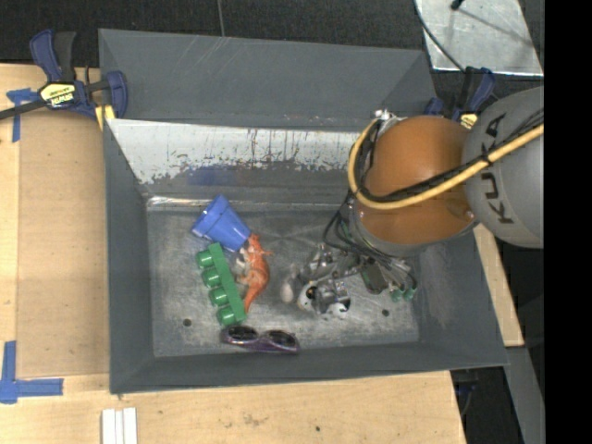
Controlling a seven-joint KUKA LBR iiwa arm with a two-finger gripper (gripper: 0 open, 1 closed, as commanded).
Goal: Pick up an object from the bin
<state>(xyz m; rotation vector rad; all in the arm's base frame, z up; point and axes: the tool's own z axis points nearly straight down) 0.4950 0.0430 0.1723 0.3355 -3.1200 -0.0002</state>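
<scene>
My gripper point(326, 285) reaches down under the orange cover to the bin floor, right of centre. Its metal fingers stand among small things: a pale rounded piece point(289, 291) to their left and a black-and-white piece point(335, 305) just below them. What lies between the fingers is hidden in the clutter. A small green-tipped thing point(403, 293) lies to the right of the gripper.
Left of centre lie a green studded block point(218, 283), an orange toy point(254, 271) beside it and a blue cup-like piece point(220, 221) above. Purple sunglasses point(260, 339) rest along the front wall. The arm and its cables cover the bin's right back part.
</scene>
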